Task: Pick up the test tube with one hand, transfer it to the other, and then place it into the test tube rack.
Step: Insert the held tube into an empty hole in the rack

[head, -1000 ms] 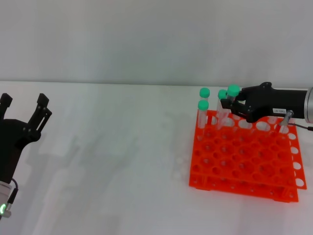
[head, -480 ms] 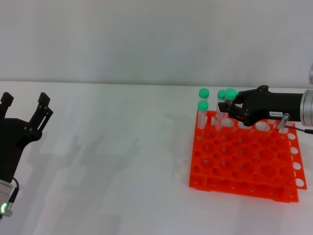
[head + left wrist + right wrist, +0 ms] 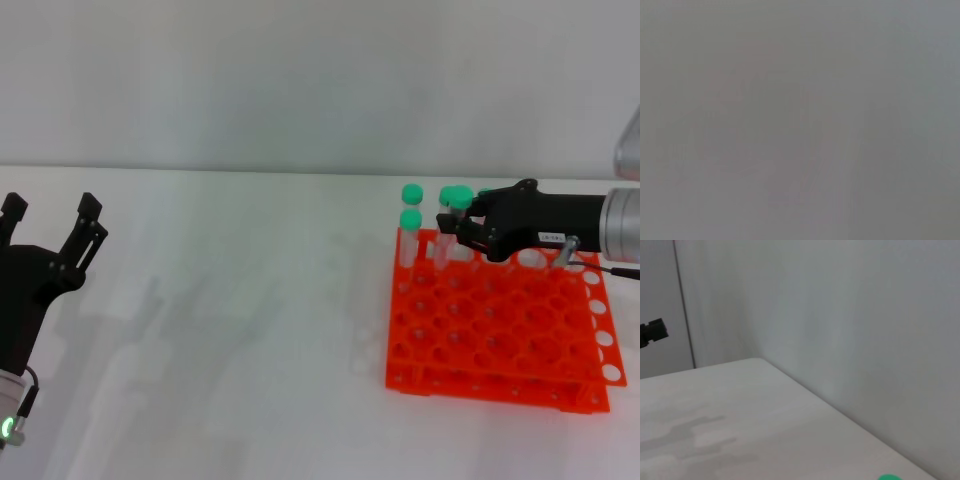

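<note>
White surface (image 3: pixel 250 330) carries the test tube rack (image 3: pixel 500 335) at right. Right gripper (image 3: pixel 462 222) reaches level over its far row, fingers closed on the test tube (image 3: pixel 457 200), near three seated tubes. Tube likely light, stiff, slick; grip below cap. Left gripper (image 3: pixel 50 225) parked, fingers spread.

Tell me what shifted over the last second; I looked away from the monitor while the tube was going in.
The right claw, shut on the test tube, moved left and down along the back row of the test tube rack, sinking the tube lower into it. Nothing was let go. The left claw stayed open at the table's left side, and the other green-capped tubes kept their places.
</note>
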Controlling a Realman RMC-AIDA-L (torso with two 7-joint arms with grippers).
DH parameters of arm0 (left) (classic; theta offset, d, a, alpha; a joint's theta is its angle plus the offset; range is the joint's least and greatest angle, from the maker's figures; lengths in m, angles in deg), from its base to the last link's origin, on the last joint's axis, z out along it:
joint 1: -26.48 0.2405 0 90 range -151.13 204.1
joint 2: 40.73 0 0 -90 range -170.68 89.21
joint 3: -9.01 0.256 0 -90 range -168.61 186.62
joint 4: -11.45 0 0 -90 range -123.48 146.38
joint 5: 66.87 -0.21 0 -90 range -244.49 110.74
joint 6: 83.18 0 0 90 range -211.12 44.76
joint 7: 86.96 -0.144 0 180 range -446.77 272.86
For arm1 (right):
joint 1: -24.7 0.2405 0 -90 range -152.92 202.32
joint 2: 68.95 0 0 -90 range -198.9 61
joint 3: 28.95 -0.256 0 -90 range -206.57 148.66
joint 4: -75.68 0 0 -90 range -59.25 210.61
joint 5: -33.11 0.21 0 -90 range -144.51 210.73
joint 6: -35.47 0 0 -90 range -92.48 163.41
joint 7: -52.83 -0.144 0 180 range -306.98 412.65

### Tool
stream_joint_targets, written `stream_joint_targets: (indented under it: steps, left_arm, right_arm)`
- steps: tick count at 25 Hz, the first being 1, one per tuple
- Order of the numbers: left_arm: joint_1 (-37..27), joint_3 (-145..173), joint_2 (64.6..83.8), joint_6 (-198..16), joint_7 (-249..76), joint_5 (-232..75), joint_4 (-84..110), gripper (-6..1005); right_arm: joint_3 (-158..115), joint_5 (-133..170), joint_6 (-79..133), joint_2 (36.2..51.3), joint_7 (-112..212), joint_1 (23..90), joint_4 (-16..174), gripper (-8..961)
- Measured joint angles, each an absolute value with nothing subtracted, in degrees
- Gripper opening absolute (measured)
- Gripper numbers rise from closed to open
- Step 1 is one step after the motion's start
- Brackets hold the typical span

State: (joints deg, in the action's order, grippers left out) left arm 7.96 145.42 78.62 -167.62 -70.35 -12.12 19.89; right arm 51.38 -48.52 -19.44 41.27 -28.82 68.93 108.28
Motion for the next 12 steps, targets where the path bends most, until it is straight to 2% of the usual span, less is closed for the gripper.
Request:
stream_joint_targets:
  steps: [12]
  left_arm:
    - [8.29, 145.41, 78.62, -167.46, -70.26, -12.12, 19.89, 898]
  right_arm:
    - [52.08, -52.74, -17.90, 42.55, -30.24, 70.20, 107.62, 365]
